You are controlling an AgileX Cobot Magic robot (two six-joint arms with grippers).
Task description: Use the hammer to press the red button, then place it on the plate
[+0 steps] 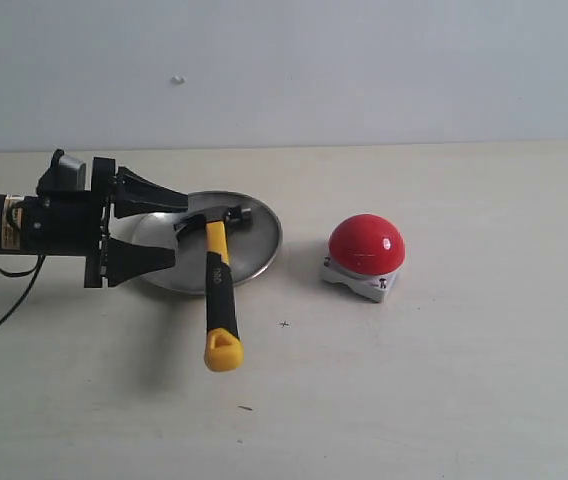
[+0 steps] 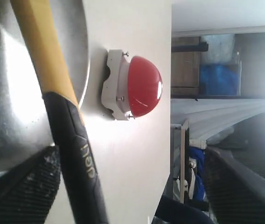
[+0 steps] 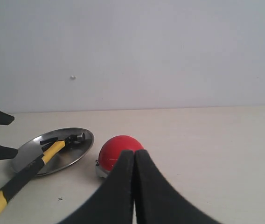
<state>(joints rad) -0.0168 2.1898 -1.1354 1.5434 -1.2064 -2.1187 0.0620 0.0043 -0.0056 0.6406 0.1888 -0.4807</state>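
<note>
The table [image 1: 464, 400] was seen most fully in the exterior view, and the plate [image 1: 256, 252] on it is taken as the landmark. The left gripper [image 1: 179, 228] was held over the plate's side away from the red button [image 1: 366, 245], fingers spread wide, nothing clamped. The hammer [image 1: 220, 285] was laid with its head on the plate and its handle reaching out past the rim. The button was set beside the plate, apart from it. The "deli" lettering was most legible in the left wrist view, where the hammer's head was cut off. The right gripper [image 3: 134, 161] was shown only in its own wrist view, fingers pressed together on nothing, hiding part of the button.
</note>
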